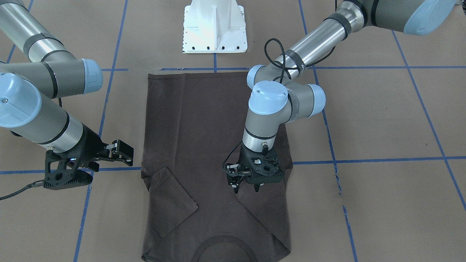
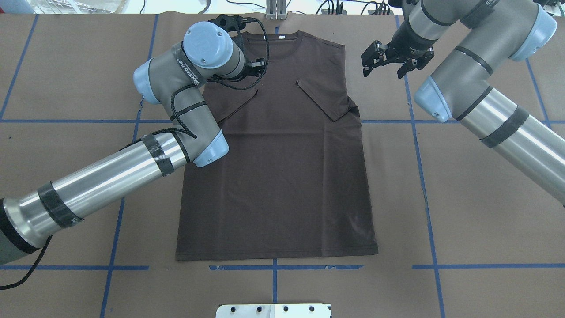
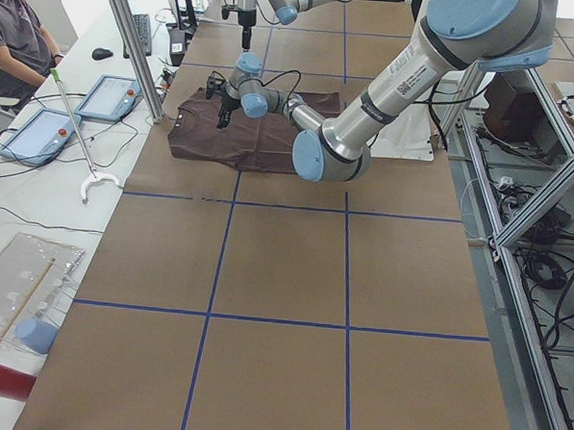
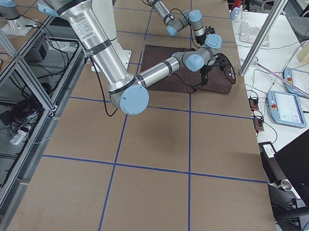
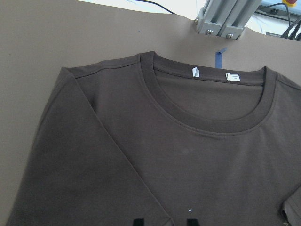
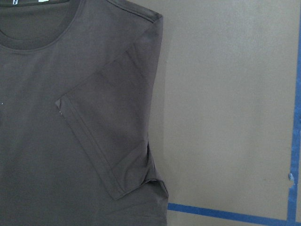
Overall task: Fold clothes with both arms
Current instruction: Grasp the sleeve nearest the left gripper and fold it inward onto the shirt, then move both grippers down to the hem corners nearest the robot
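Left gripper (image 1: 246,190), jaws apart, over folded-in sleeve (image 1: 263,208) of T-shirt (image 1: 204,127); right gripper (image 1: 123,152), likewise, beside it.

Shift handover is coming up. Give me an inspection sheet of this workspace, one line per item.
Surface: table covered in brown paper with a blue tape grid.
Job's things: T-shirt lies flat with its collar away from the robot and both sleeves folded onto the chest.
Clutter: nothing seen on the table.
Grippers: left gripper is open, fingers pointing down over the sleeve on its side. Right gripper is open, beside the shirt over bare table.
Cables: black cable loops loosely off the left arm. A second cable trails from the right gripper.
Surroundings: white base at the robot's end of the table; tablets and a seated person beside the table.
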Robot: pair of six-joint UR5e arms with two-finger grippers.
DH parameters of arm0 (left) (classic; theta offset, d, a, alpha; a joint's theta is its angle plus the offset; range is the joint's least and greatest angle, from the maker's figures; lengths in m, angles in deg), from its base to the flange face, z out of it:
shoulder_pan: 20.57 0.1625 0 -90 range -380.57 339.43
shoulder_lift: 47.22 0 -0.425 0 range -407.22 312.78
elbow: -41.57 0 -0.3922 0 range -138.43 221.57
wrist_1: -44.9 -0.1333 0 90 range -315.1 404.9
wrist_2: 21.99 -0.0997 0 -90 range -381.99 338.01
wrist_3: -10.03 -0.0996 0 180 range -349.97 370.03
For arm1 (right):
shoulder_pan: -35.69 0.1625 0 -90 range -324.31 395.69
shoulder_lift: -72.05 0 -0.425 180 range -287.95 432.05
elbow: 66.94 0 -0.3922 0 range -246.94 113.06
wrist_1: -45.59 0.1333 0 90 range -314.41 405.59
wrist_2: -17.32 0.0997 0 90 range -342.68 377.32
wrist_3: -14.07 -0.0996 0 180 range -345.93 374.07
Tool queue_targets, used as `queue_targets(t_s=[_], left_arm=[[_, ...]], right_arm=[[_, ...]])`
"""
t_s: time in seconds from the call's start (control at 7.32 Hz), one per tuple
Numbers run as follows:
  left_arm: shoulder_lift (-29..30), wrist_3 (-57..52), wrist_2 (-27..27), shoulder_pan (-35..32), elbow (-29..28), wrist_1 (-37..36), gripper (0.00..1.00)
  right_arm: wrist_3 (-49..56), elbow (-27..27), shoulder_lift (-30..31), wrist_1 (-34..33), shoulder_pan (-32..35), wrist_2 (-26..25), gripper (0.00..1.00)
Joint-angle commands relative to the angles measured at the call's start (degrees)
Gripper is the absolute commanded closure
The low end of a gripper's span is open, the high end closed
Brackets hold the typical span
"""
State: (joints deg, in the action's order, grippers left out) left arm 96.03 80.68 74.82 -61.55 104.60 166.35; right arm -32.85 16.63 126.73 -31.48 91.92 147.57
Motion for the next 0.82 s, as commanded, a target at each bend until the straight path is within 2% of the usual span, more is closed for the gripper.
queue_targets(t_s=[0.0,0.14,0.41,0.55,0.68], left_arm=[[-3.56,-1.03,2.75,-0.16,4.87,-0.6,0.0],[-8.64,-4.35,3.47,-0.51,11.43,-1.38,0.0],[-16.65,-15.05,5.23,-1.47,26.18,-12.33,0.0],[-22.52,-17.1,5.41,-1.56,33.57,-12.64,0.0],[-24.66,-17.73,6.45,-2.0,38.86,-13.16,0.0]], right_arm=[[-0.89,0.19,4.63,10.4,-1.99,-1.3,0.0],[-0.89,1.15,4.91,12.1,-2.87,-4.62,0.0],[-4.21,12.35,13.56,9.93,-5.58,-4.39,0.0],[-4.58,16.85,18.49,9.92,-6.99,-3.61,0.0],[-8.15,20.37,21.58,10.1,-9.44,-3.51,0.0]])
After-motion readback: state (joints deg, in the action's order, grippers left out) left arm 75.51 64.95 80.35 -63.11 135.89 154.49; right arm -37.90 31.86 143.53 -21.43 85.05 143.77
